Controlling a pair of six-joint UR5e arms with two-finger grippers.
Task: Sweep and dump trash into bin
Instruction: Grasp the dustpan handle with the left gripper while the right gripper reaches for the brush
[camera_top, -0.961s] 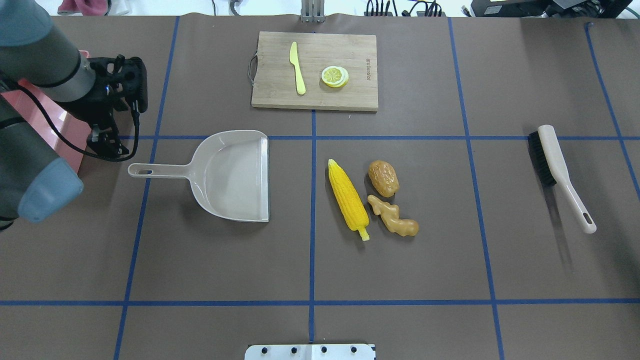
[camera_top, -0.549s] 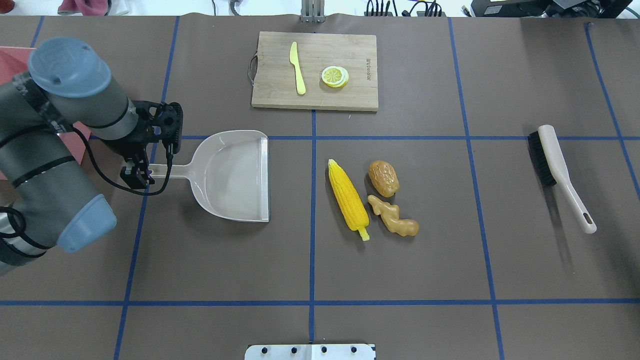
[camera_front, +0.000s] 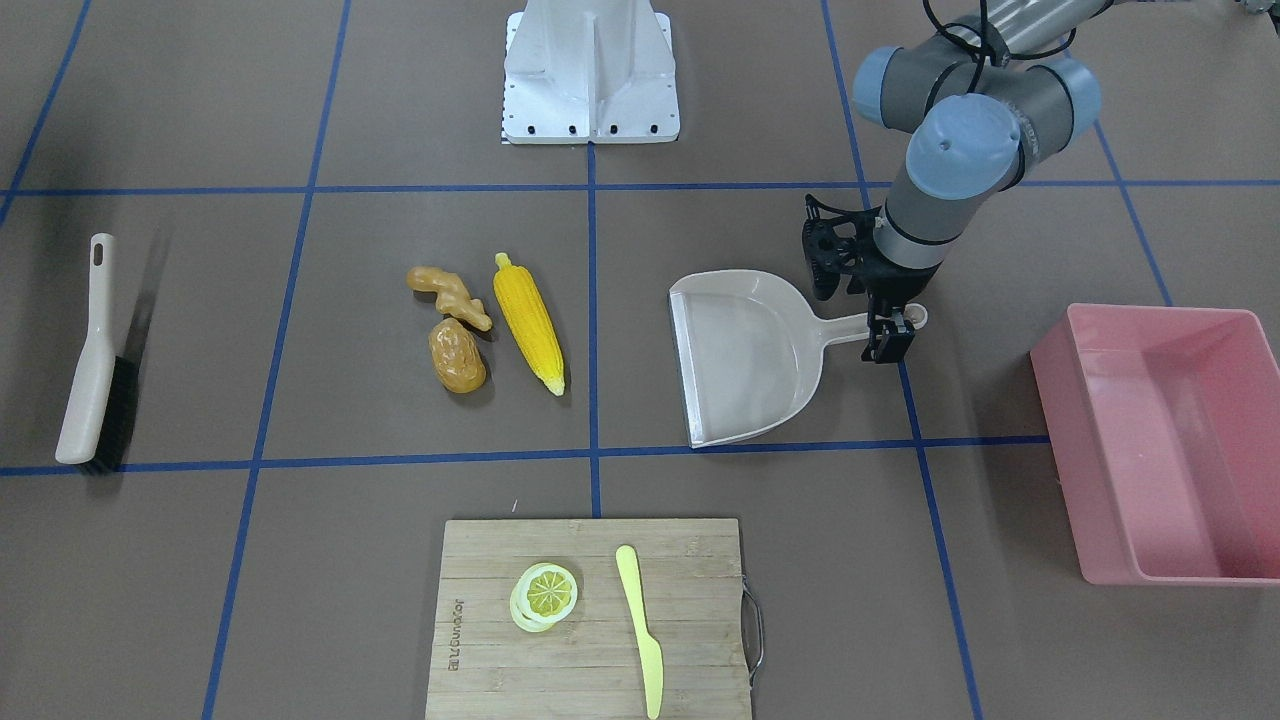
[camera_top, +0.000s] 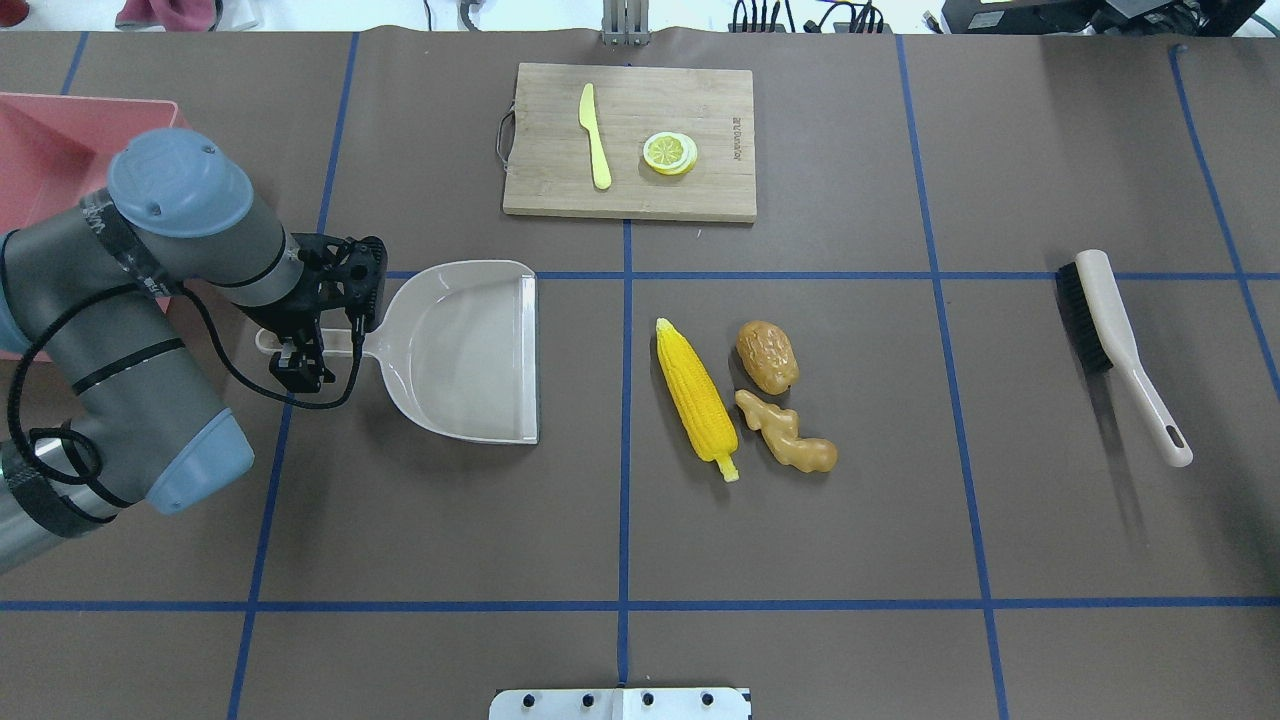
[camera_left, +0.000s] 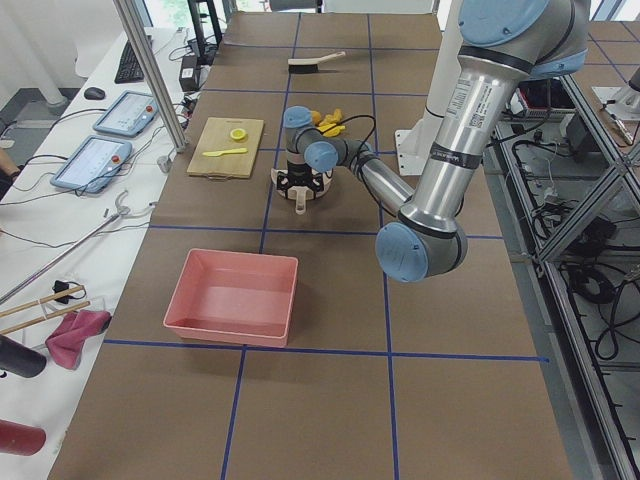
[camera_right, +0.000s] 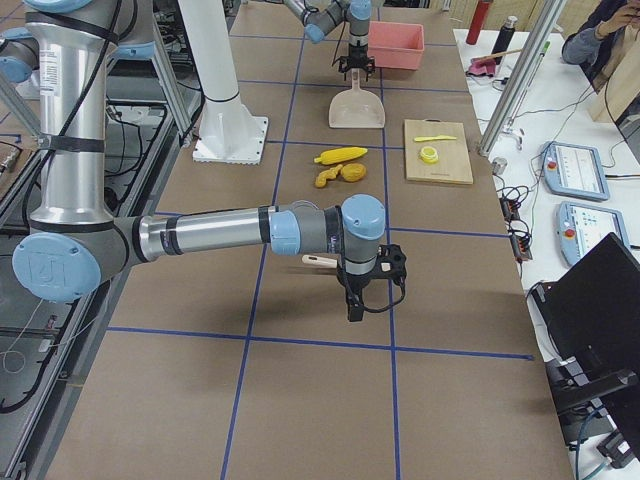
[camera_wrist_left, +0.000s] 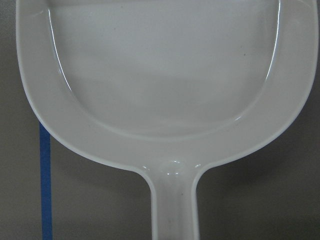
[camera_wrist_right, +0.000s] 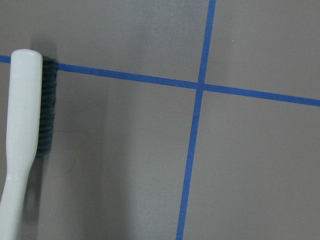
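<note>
Front-facing: the left gripper (camera_front: 868, 315) hangs over the dustpan (camera_front: 745, 350) handle, which runs sideways across frame; its jaw spread is unclear.
Overhead: the trash (camera_top: 697, 395) lies at centre frame, right of the pan's mouth, and the bin (camera_top: 60, 140) is upper left. The cutting board (camera_top: 630, 140) stamp is unreadable.
Right side: the right gripper (camera_right: 365, 290), state unclear, is off to one side of the brush (camera_right: 320, 261).
</note>
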